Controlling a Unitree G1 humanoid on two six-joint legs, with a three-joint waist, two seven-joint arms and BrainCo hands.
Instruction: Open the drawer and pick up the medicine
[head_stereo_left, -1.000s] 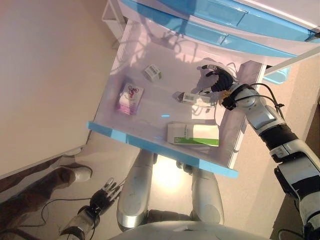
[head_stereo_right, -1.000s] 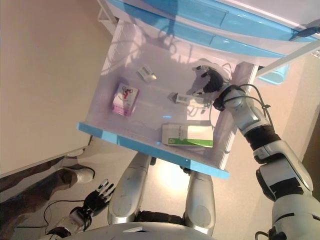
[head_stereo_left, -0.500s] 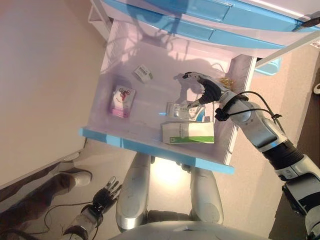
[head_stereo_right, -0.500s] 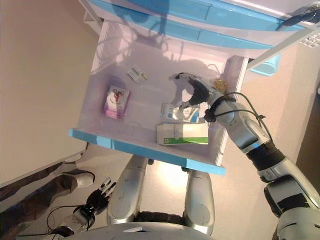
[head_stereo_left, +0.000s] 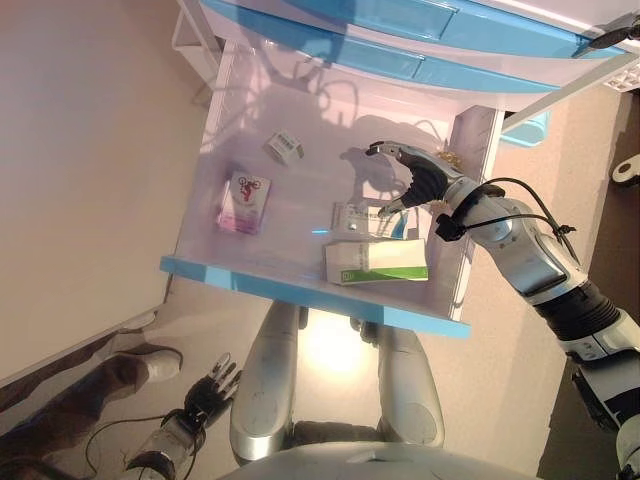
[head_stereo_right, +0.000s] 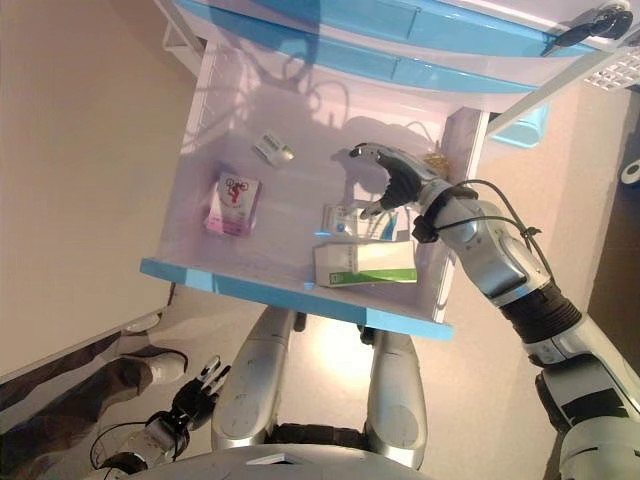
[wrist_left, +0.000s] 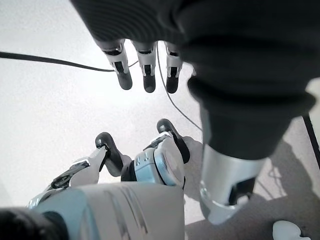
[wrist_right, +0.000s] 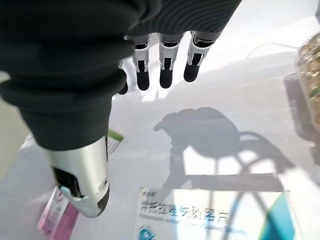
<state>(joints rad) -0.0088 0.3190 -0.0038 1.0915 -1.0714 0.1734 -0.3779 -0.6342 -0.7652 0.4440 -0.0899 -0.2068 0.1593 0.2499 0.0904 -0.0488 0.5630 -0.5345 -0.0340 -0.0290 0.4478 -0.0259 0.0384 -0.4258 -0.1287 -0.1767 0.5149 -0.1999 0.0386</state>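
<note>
The wide, shallow drawer of pale translucent plastic with a sky-blue front lip (head_stereo_left: 300, 290) stands pulled out beneath the blue-fronted drawers still closed above it (head_stereo_left: 400, 45). On its smooth, glossy floor lie four cartons of medicine: a small white box with a barcode label (head_stereo_left: 284, 148) towards the back, a flat pink-and-white carton with a printed figure (head_stereo_left: 244, 200) near the left wall, a long white carton with a green band (head_stereo_left: 377, 262) close to the front lip, and just behind that a flat white-and-blue carton with printed text (head_stereo_left: 357, 217). A small clear container of yellowish contents (head_stereo_left: 447, 158) sits against the right wall. The right hand (head_stereo_left: 420, 180), dark ribbed cover at the wrist and silver dark-tipped fingers, hovers over the drawer floor above the white-and-blue carton; in the right wrist view its fingers (wrist_right: 166, 70) hang straight and loosely spread with the thumb (wrist_right: 85, 185) apart from them, clasping nothing, and the carton (wrist_right: 210, 212) lies flat below, untouched, with the hand's shadow on the shiny plastic. The left hand (head_stereo_left: 210, 385) hangs low beside the robot, over the pale matte floor, its fingers (wrist_left: 145, 70) straight and relaxed, empty. A person's dark trouser leg and light shoe (head_stereo_left: 145, 365) show at the lower left.
</note>
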